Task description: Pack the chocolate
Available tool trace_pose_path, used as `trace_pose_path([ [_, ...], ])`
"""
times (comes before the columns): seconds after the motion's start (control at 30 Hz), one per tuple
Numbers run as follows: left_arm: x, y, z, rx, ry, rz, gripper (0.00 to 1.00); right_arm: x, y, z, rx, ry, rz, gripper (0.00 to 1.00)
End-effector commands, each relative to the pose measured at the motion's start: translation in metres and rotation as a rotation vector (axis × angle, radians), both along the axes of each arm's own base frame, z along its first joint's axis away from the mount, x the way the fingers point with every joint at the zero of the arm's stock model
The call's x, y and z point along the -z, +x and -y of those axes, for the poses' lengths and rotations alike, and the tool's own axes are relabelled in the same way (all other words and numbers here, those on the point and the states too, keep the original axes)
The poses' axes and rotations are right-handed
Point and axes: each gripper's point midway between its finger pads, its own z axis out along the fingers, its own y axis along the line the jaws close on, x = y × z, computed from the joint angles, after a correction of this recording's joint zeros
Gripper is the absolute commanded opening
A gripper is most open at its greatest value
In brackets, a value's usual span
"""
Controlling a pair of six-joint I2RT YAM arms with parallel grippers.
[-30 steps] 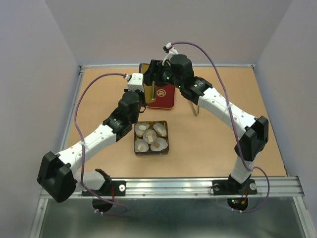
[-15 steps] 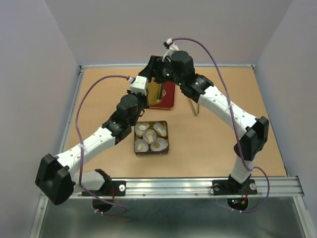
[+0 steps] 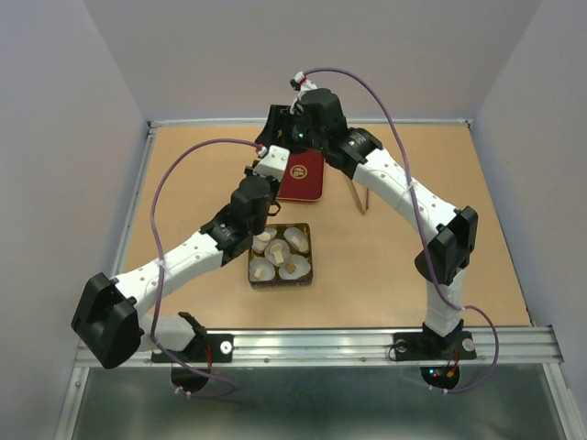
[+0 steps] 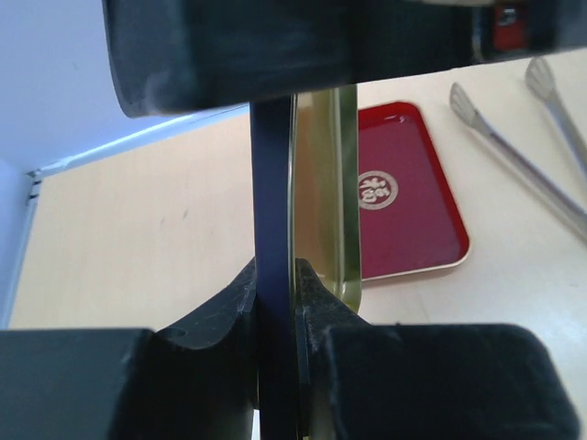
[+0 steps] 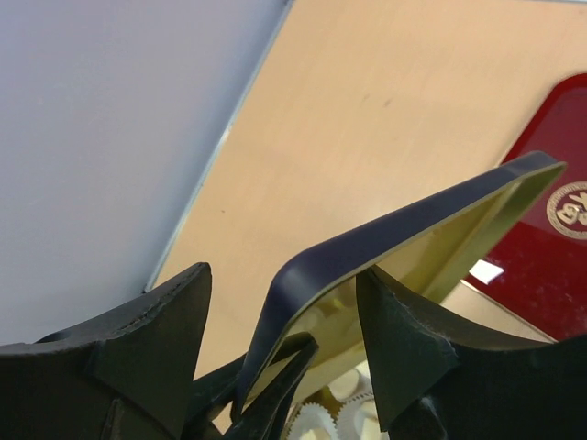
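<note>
The chocolate lies as small cream and light-brown pieces in white paper cups inside a dark square box at the table's middle. My left gripper is shut on the edge of the box's lid, dark blue outside and gold inside, held on edge above the table behind the box. My right gripper is open, with one finger on each side of a rounded corner of the lid. Its left finger stands clear of the lid. The paper cups show below it.
A red tray with a gold emblem lies flat behind the box. Long metal tweezers rest to its right. Grey walls close in the table at the back and on both sides.
My right gripper has stayed over the lid's corner. My left gripper has turned the lid, and its gold face no longer shows from above.
</note>
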Motion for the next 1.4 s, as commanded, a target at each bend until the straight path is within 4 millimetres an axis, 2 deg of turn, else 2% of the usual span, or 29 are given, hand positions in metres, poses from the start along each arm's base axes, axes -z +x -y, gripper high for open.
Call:
trace_pose_path([
  [0.0,-0.042,-0.005,0.023,0.051,0.037,0.098,0.00,-0.015,0.006,0.003,0.025,-0.030,0.044,0.67],
  [0.17,-0.045,-0.004,0.017,0.001,0.101,0.108,0.00,-0.001,0.007,0.010,0.043,-0.092,0.022,0.61],
  [0.47,-0.059,-0.001,0.013,-0.040,0.138,0.134,0.01,0.014,0.010,0.019,0.068,-0.167,0.008,0.34],
  [0.6,-0.065,-0.001,0.010,-0.058,0.127,0.145,0.14,0.017,0.010,0.020,0.072,-0.178,0.002,0.23],
  [0.7,-0.070,-0.004,0.008,-0.059,0.105,0.154,0.24,0.017,0.008,0.022,0.073,-0.180,0.002,0.20],
  [0.73,-0.068,-0.005,0.008,-0.058,0.097,0.152,0.35,0.019,0.008,0.022,0.073,-0.182,-0.002,0.20],
  [0.93,-0.073,-0.014,0.007,-0.014,0.050,0.170,0.53,0.027,0.008,0.025,0.084,-0.198,-0.014,0.12],
  [1.03,-0.079,-0.022,0.009,0.030,0.009,0.187,0.58,0.030,0.009,0.026,0.092,-0.206,-0.017,0.07],
  [1.17,-0.087,-0.034,0.012,0.101,-0.039,0.205,0.64,0.034,0.015,0.030,0.125,-0.219,-0.016,0.06],
  [1.37,-0.080,-0.051,0.022,0.215,-0.078,0.169,0.70,0.038,0.031,0.037,0.156,-0.236,-0.005,0.00],
])
